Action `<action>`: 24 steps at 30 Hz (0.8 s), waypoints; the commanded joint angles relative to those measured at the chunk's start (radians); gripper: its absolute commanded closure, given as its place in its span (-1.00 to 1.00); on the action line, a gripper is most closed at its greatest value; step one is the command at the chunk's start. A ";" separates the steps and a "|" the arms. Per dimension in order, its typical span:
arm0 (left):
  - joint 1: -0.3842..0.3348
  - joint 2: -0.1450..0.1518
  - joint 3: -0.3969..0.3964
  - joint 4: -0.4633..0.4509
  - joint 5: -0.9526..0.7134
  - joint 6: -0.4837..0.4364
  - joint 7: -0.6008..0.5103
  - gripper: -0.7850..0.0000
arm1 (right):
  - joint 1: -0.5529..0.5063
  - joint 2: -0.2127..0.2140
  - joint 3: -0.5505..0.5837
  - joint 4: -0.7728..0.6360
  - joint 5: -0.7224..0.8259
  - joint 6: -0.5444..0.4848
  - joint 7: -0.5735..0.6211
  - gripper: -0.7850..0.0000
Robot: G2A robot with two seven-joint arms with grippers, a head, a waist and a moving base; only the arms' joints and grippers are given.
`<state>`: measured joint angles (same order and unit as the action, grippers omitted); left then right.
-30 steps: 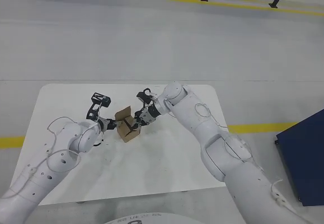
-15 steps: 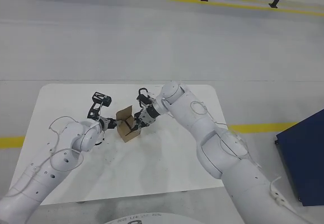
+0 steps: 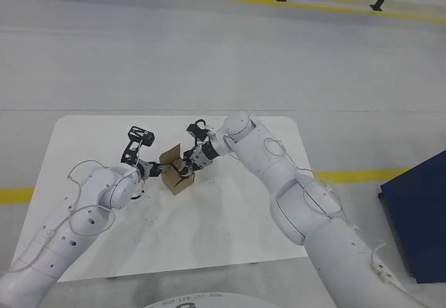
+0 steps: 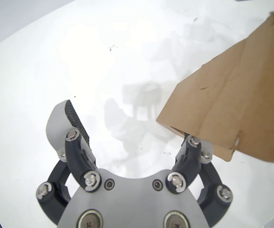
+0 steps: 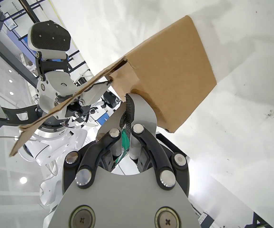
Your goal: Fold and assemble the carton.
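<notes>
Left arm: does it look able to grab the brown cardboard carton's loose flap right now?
Likely yes. The left tool is open with the flap of the brown cardboard carton between its fingers, close against one; nothing blocks closing. The right tool is shut beside another wall.

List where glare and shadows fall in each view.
Left wrist view: the table glares white, with grey shadows beside the carton; right wrist view: ceiling lamps flare as bright spots, and the carton shades the table; top view: soft, even light.

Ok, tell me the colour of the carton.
The carton is plain brown cardboard, unprinted on the faces shown; it shows best in the right wrist view.
</notes>
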<state>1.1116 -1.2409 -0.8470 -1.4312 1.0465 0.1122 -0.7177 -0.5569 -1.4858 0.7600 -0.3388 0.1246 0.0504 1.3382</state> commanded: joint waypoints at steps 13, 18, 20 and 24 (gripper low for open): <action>0.212 0.071 -0.295 -0.298 -0.012 -0.076 -0.008 -1.00 | -0.126 0.100 0.129 -0.129 0.054 -0.371 -0.057 1.00; 0.209 0.076 -0.336 -0.279 -0.042 -0.122 -0.017 -1.00 | -0.232 0.155 0.179 -0.310 0.009 -0.405 -0.057 0.98; 0.184 0.073 -0.325 -0.247 -0.047 -0.134 -0.020 -1.00 | -0.284 0.178 0.204 -0.422 -0.011 -0.399 -0.048 1.00; 0.113 0.057 -0.257 -0.156 -0.028 -0.124 -0.015 -1.00 | -0.372 0.215 0.259 -0.618 -0.031 -0.347 -0.033 1.00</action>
<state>1.2439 -1.1792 -1.1259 -1.6123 1.0141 -0.0158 -0.7368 -0.9136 -1.2775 1.0064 -0.9125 0.0962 -0.3187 1.3070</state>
